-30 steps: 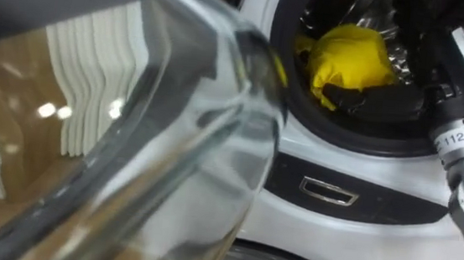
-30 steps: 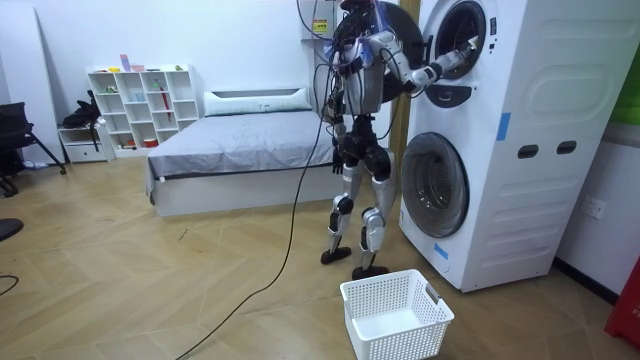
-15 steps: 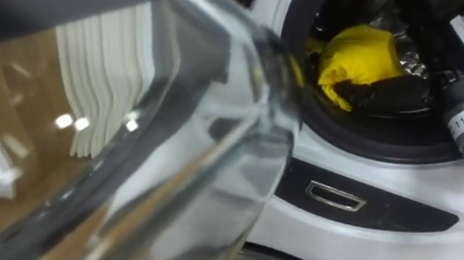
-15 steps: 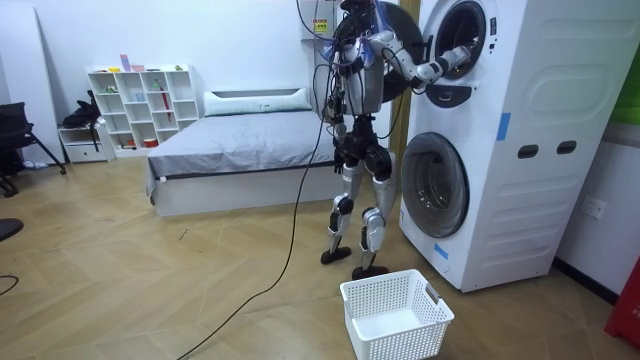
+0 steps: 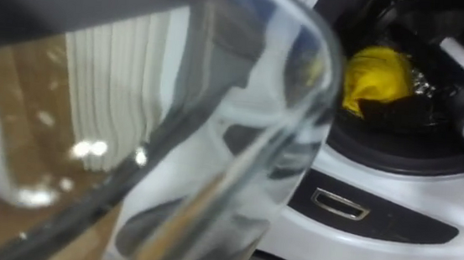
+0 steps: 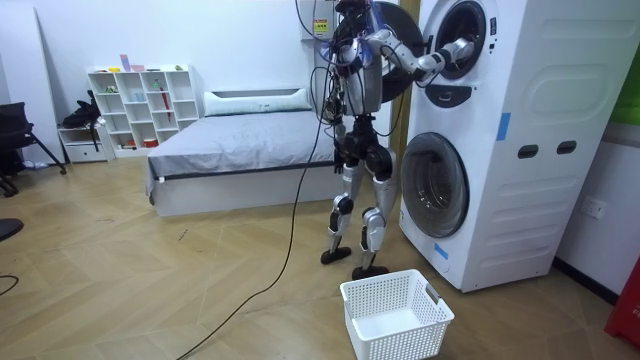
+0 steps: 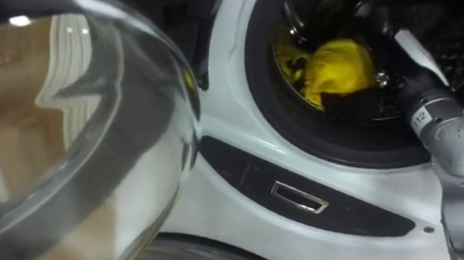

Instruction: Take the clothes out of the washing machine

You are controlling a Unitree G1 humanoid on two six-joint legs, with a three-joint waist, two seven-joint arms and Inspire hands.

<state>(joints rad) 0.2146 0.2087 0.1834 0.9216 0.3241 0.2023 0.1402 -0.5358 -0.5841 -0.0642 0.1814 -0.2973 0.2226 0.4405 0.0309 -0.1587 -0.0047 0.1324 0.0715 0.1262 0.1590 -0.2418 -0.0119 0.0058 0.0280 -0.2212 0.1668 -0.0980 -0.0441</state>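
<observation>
Standing before the stacked washing machine (image 6: 530, 150), the robot reaches its right arm into the upper drum at the frame's upper right. A yellow garment (image 7: 339, 65) lies inside the drum, the right hand (image 5: 395, 111) just beside it; whether its fingers grip the cloth cannot be told. The open glass door (image 5: 216, 120) looms across the left foreground.

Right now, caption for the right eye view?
Right arm reaches inside the washing machine toward a yellow garment; glass door open.
</observation>
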